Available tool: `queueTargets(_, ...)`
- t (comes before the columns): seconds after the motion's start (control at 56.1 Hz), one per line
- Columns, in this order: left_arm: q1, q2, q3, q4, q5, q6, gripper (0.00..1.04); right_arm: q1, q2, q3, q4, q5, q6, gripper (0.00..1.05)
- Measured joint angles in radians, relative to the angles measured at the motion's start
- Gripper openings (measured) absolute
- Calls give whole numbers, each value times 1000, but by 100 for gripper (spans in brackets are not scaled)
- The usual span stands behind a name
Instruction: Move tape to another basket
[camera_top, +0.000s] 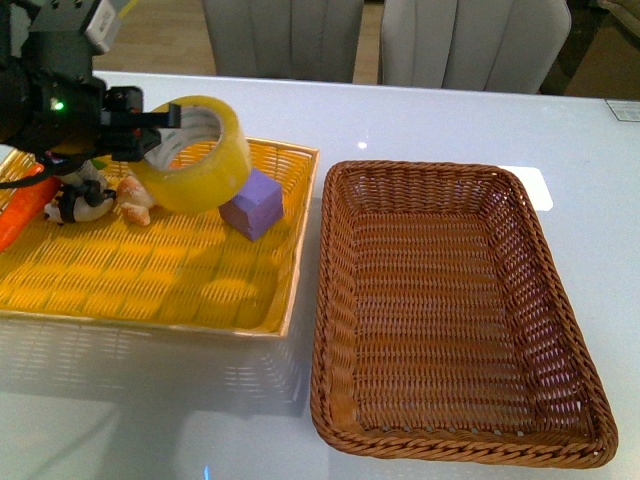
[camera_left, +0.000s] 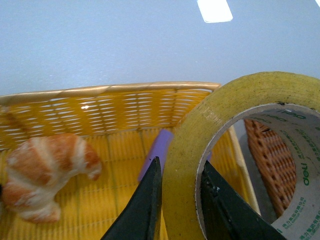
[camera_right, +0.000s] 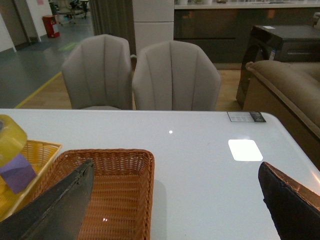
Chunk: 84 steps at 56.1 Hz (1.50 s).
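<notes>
My left gripper (camera_top: 165, 135) is shut on the yellow tape (camera_top: 200, 152) and holds it in the air above the yellow tray (camera_top: 150, 270). In the left wrist view the two black fingers (camera_left: 145, 200) pinch the tape's wall (camera_left: 185, 165), one inside the white core, one outside. The brown wicker basket (camera_top: 330, 260) lies to the right of the tray and holds nothing. My right gripper (camera_right: 175, 210) is open above the table on the near side of the basket; the tape shows at that view's edge (camera_right: 10, 140).
In the yellow tray lie a purple block (camera_top: 254, 205), a croissant toy (camera_left: 45, 170), an orange toy (camera_top: 25, 210) and a small black-and-white figure (camera_top: 78, 203). Two grey chairs (camera_right: 135, 75) stand behind the white table (camera_top: 450, 120).
</notes>
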Motion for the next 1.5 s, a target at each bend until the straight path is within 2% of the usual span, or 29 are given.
queueTargets(0.714,-277,150,193,-93,32,-76,15,0,0,0,0,0,0,96)
queueTargets(1.07,-330,175,213,-118,41,-77,16,0,0,0,0,0,0,96)
queueTargets(1.124,-332,175,213,-117,50,-77,28,0,0,0,0,0,0,96)
queueTargets(1.249,-332,174,213,-110,54,-78,47,0,0,0,0,0,0,96)
queueTargets(1.32,-327,170,203,-93,53,-83,63,0,0,0,0,0,0,96)
queueTargets(1.409,-309,136,152,-51,51,-95,82,0,0,0,0,0,0,96)
queueTargets(1.499,-282,86,90,3,48,-112,96,0,0,0,0,0,0,96)
